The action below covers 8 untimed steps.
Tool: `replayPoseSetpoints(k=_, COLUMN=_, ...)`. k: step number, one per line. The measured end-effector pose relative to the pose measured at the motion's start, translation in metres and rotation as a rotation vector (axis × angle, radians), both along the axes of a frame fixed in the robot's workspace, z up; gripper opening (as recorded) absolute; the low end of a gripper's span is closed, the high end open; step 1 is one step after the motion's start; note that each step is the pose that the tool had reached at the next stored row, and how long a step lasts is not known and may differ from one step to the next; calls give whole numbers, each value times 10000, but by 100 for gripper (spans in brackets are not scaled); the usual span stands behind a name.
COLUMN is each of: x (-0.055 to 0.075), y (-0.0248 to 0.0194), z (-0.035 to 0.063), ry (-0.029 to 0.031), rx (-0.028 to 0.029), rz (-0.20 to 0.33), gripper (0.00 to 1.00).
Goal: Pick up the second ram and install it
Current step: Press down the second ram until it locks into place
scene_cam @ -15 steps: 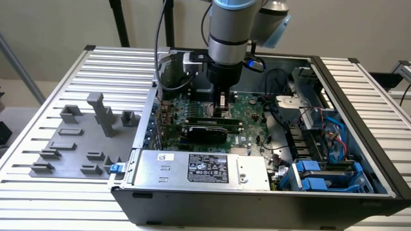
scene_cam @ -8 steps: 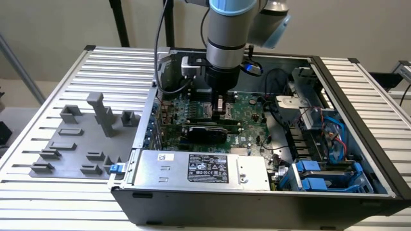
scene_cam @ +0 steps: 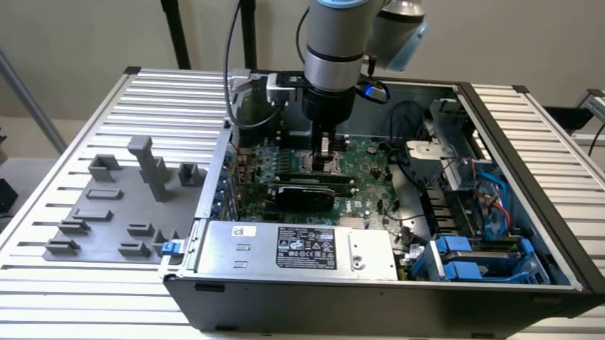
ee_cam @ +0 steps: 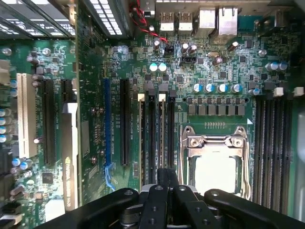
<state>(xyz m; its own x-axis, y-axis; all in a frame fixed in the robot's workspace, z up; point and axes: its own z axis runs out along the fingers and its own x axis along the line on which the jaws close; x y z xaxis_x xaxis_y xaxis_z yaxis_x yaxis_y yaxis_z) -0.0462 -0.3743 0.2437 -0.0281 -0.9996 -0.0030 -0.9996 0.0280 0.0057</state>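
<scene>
Now the end effector (ee_cam: 164, 179) is closed narrow over the second ram (ee_cam: 162, 136), a thin dark-edged stick standing in its slot.

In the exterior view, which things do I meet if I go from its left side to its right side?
Gray fixture blocks → power supply with label → gripper over the motherboard → blue drive bays → ribbed table.

We see even, soft light in the exterior view, with faint shadows inside the computer case (scene_cam: 529, 212). At the wrist, the silver socket (ee_cam: 217, 167) glares white (detail washed out), and the near gripper (ee_cam: 164, 191) blurs darkly.
</scene>
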Motion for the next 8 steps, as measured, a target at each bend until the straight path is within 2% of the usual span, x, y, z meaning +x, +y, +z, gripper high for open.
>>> replayPoseSetpoints(k=8, x=0, y=0, z=7, ry=3, rx=1, rz=0, gripper=11)
